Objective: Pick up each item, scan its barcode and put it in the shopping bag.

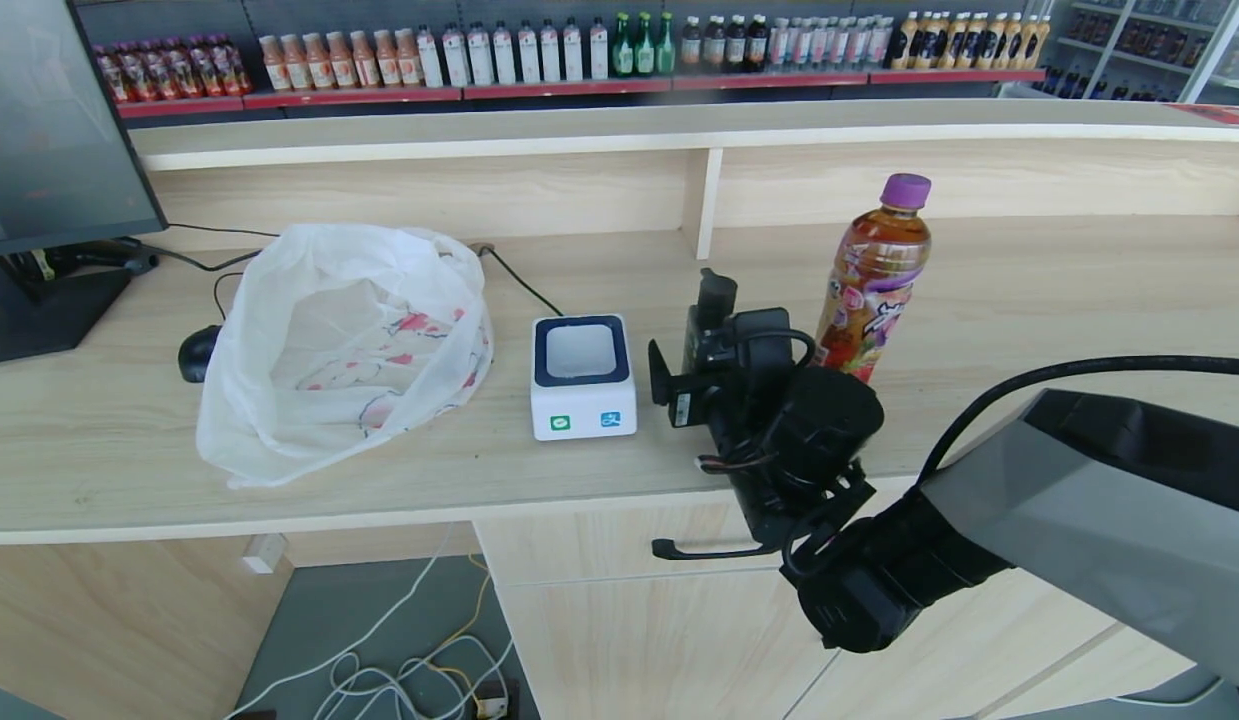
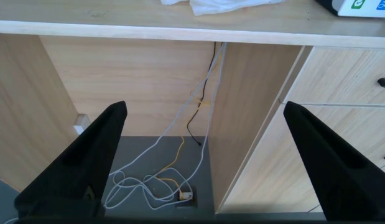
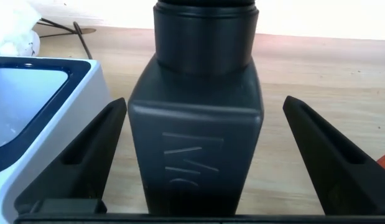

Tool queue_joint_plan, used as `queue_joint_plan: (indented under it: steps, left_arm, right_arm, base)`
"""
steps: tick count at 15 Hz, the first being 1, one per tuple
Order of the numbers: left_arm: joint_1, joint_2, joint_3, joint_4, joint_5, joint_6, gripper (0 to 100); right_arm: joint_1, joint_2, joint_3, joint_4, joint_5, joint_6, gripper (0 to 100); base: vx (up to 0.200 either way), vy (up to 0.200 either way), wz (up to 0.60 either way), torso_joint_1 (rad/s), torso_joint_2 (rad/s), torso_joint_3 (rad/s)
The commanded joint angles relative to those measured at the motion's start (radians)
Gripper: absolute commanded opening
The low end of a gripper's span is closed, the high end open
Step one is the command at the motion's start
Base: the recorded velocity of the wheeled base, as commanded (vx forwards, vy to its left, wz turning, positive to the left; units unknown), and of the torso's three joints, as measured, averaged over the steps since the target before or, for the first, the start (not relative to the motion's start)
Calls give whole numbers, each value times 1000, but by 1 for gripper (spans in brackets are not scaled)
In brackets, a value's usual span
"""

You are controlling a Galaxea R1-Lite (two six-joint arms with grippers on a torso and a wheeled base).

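We see the left gripper (image 2: pixel 204 106) held in front of the bench (image 1: pixel 1029 300), a little above the level of its top, fingers spread wide on nothing, facing the loose cables (image 2: pixel 173 155) on the floor. On the bench, the white shopping bag (image 1: pixel 344 350) slumps with its mouth open, at 9 o'clock from the scanner (image 1: pixel 583 378) and just beside it. At the scanner's 3 o'clock stands a dark bottle (image 1: pixel 717 292), upright. The right arm comes in from 5 o'clock over the bench's front edge, and the right gripper (image 1: pixel 721 340) straddles that bottle with fingers apart, a gap showing on one side. A purple-capped tea bottle (image 1: pixel 874 280) stands upright at the gripper's 2 o'clock.
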Motion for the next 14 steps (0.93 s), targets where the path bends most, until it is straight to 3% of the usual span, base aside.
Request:
queue_joint_plan:
  steps: [1, 4, 5, 14]
  left_arm:
    - [0, 0, 0, 0, 1, 0, 100]
    - [0, 0, 0, 0, 0, 0, 100]
    - [0, 0, 0, 0, 1, 0, 100]
    - [0, 0, 0, 0, 0, 0, 100]
  right_arm:
    - [-3, 0, -1, -2, 1, 0, 100]
    - [-3, 3, -12, -2, 0, 0, 100]
    - [-3, 8, -12, -2, 0, 0, 0]
    - [-1, 0, -15, -6, 0, -2, 0]
  base:
    - [0, 0, 0, 0, 0, 0]
    - [0, 0, 0, 0, 0, 0]
    - [0, 0, 0, 0, 0, 0]
    - [0, 0, 0, 0, 0, 0]
